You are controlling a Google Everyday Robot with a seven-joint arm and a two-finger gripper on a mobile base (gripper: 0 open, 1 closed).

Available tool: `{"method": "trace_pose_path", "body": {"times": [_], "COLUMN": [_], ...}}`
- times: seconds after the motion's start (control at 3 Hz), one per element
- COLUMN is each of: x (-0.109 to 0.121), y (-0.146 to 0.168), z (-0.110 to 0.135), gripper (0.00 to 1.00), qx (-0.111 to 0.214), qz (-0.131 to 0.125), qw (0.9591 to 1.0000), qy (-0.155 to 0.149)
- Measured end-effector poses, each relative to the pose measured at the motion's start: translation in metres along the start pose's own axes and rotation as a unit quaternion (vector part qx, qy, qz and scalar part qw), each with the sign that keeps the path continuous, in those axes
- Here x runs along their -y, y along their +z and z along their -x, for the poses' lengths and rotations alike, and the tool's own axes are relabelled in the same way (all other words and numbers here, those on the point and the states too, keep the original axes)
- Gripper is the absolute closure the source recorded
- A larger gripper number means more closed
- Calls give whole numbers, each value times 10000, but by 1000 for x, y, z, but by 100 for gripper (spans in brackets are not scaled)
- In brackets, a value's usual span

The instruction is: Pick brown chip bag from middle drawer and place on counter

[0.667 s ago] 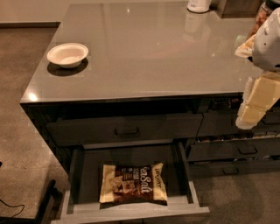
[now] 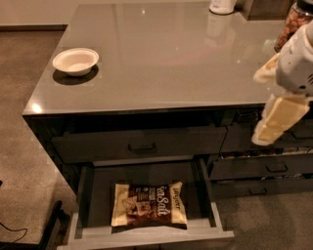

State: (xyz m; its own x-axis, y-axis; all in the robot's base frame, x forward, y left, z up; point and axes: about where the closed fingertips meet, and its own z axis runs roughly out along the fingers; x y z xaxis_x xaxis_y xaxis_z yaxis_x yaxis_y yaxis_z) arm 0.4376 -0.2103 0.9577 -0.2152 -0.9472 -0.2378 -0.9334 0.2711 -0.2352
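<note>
The brown chip bag (image 2: 149,205) lies flat in the open middle drawer (image 2: 146,235), near its front rim, with its "Sea Salt" lettering facing up. The counter (image 2: 166,58) is the glossy grey worktop above the drawers. My gripper (image 2: 257,108) hangs at the right edge of the view, in front of the counter's right front edge and well above and to the right of the bag. Its cream-yellow fingers (image 2: 275,122) are spread apart and hold nothing.
A white bowl (image 2: 76,61) sits on the counter's left side. A white container (image 2: 222,6) and a jar of nuts (image 2: 293,22) stand at the back right. A shut drawer (image 2: 142,144) is above the open one, and narrower drawers (image 2: 264,168) are to the right.
My gripper has shifted slightly down and to the left. The bag, the drawer and the bowl have not moved.
</note>
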Motion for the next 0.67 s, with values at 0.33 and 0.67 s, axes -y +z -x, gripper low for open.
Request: {"method": "trace_pose_path", "body": {"times": [0.33, 0.67], "x": [-17, -37], "y": [50, 125], "z": [8, 24], "gripper": [42, 66], "qx": [302, 608], "qz": [137, 398], "qw": [9994, 9973], "qy": [-40, -57]}}
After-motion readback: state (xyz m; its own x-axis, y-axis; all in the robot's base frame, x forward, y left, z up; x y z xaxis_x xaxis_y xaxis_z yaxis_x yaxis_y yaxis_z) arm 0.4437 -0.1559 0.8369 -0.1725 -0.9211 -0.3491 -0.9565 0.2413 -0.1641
